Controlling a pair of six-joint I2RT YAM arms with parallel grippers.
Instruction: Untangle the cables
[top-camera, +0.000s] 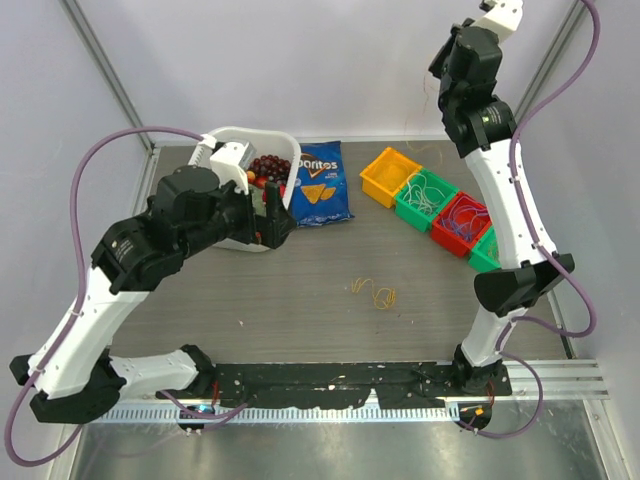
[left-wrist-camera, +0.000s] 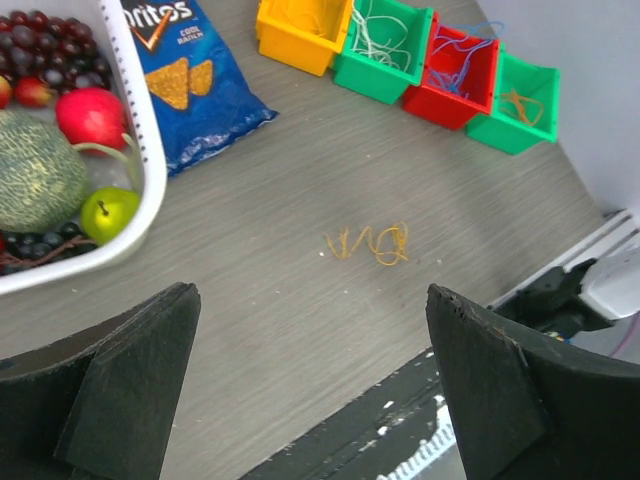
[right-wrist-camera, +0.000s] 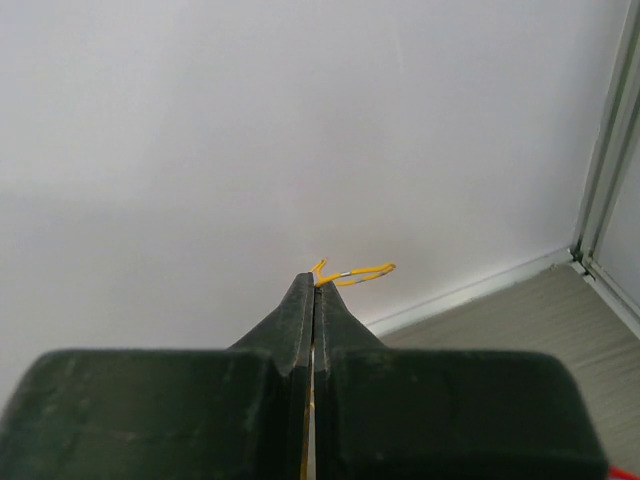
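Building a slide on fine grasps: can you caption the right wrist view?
Right gripper shut on a thin yellow cable, a small loop poking past its fingertips, white wall behind.

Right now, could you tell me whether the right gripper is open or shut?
Shut: the right gripper pinches a yellow cable, fingers pressed together.

- My bench (top-camera: 300, 320) has a grey, wood-grained top, evenly lit, with only soft shadows.
- Plain pale walls (top-camera: 300, 60) close it in ahead of me and on both sides.
- Slim metal posts (top-camera: 105, 70) rise at the far corners.
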